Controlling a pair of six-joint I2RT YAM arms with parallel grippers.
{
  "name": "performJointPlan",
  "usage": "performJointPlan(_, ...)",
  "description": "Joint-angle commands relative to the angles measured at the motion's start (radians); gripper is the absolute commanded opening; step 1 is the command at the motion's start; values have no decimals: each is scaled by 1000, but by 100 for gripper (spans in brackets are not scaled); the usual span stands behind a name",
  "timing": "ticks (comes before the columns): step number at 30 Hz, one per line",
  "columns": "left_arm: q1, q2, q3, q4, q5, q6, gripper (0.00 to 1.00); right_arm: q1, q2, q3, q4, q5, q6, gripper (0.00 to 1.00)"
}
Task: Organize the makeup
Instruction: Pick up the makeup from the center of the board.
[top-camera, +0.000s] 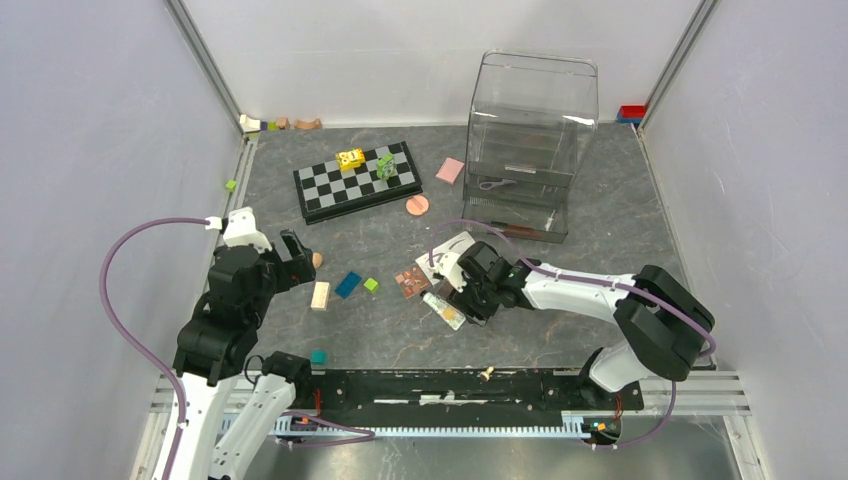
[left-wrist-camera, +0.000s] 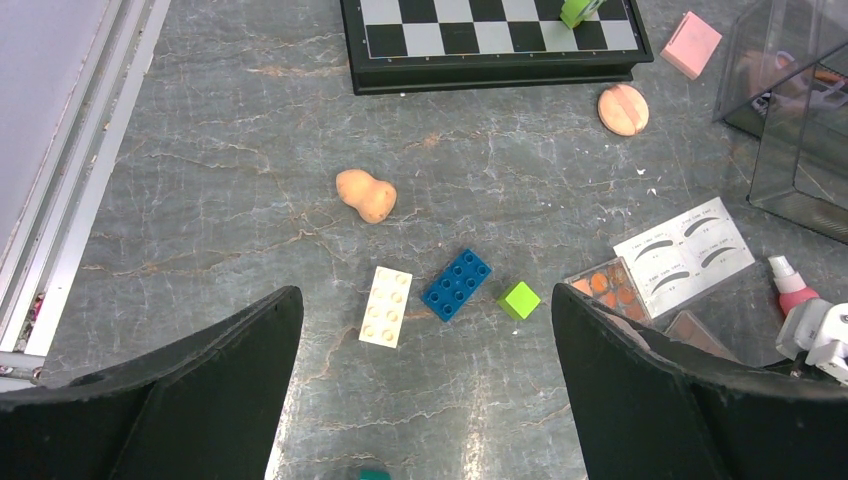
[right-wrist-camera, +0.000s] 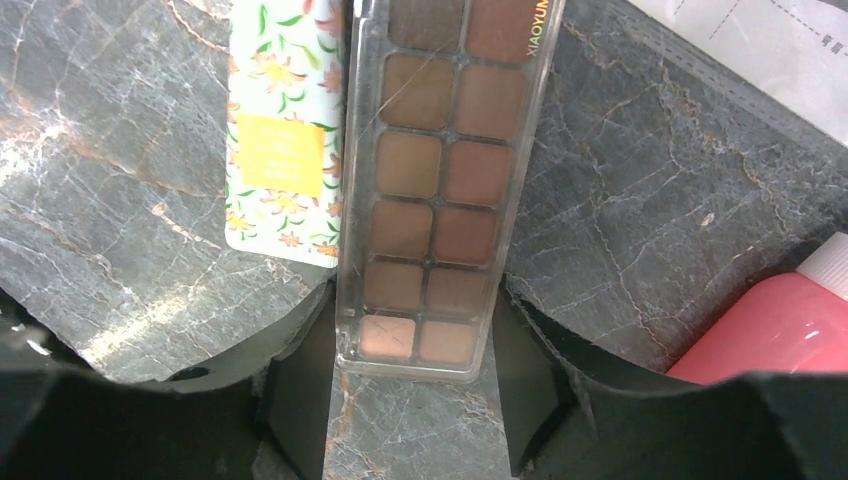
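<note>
A long brown-pink eyeshadow palette (right-wrist-camera: 430, 180) lies flat on the table, and my right gripper (right-wrist-camera: 415, 385) has both pads against the sides of its near end. A floral cream tube (right-wrist-camera: 285, 130) lies along its left side, and a pink bottle (right-wrist-camera: 780, 325) lies to its right. The white lash card (left-wrist-camera: 685, 255) and a small orange palette (left-wrist-camera: 605, 290) lie just beyond. A peach sponge (left-wrist-camera: 366, 195) lies ahead of my left gripper (left-wrist-camera: 425, 340), which hangs open and empty above the table. A round sponge (left-wrist-camera: 623, 108) and a pink square sponge (left-wrist-camera: 691, 44) lie near the chessboard.
A clear organizer (top-camera: 530, 140) stands at the back right with a purple curler (top-camera: 492, 184) inside. The chessboard (top-camera: 357, 180) lies at the back left. Cream (left-wrist-camera: 386, 306), blue (left-wrist-camera: 456, 284) and green (left-wrist-camera: 519, 299) toy blocks sit between the arms.
</note>
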Motion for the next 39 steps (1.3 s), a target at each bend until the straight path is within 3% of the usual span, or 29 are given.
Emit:
performJointPlan(1,5,-9,-1,33,-22,-5,100,9,-2,-24,9,27,3,47)
performJointPlan(3,5,-9,-1,34,-22,-5,100,10,-27,-27,9,27,10,35)
performJointPlan(8,5,-7,-1,34,-22,-5,100,8,-96,-10,-16,37,18,20)
performJointPlan(19,5,-2,-1,34,-19,-5,100,7,-276,50,-98,199,61,1)
performJointPlan(29,5,-6,-2,34,-19,-5,100,-32,-364,225,-176,357,94,0)
performJointPlan(39,5,-8,-2,35,-18,-4,100,-203,-293,389,-275,336,-109,0)
